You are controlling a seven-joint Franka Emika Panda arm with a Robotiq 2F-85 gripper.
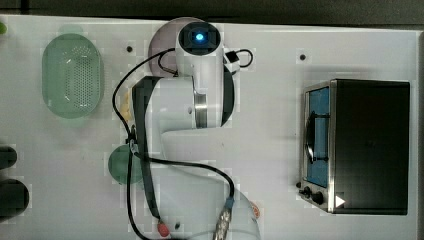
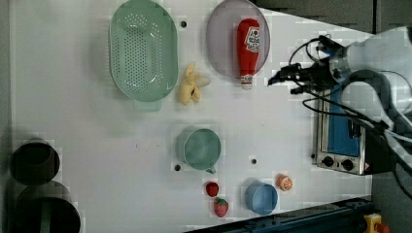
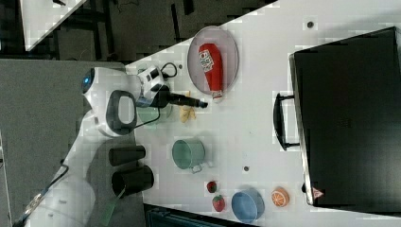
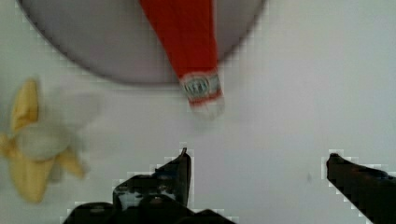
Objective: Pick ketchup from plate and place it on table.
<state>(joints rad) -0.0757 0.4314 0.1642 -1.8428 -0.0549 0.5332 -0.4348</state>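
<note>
The red ketchup (image 2: pixel 248 44) bottle lies on the pale lilac plate (image 2: pixel 221 43) near the top of the left view, and its whitish cap pokes over the plate's rim onto the white table (image 2: pixel 272 141). In the right view the ketchup (image 3: pixel 211 64) lies on the plate (image 3: pixel 229 45) likewise. My gripper (image 2: pixel 279 83) hovers just to the left view's right of the cap, open and holding nothing. In the wrist view the ketchup (image 4: pixel 187 42) cap end sits ahead of my gripper (image 4: pixel 257 161), whose two dark fingers (image 4: pixel 180 170) stand wide apart over bare table.
A peeled banana (image 2: pixel 190 87) lies between the plate and the green perforated basket (image 2: pixel 142 48). A green cup (image 2: pixel 200 148), a blue bowl (image 2: pixel 261 198), strawberries (image 2: pixel 216 199) and an orange piece (image 2: pixel 284 182) sit lower down. A toaster oven (image 2: pixel 340 143) stands below my arm.
</note>
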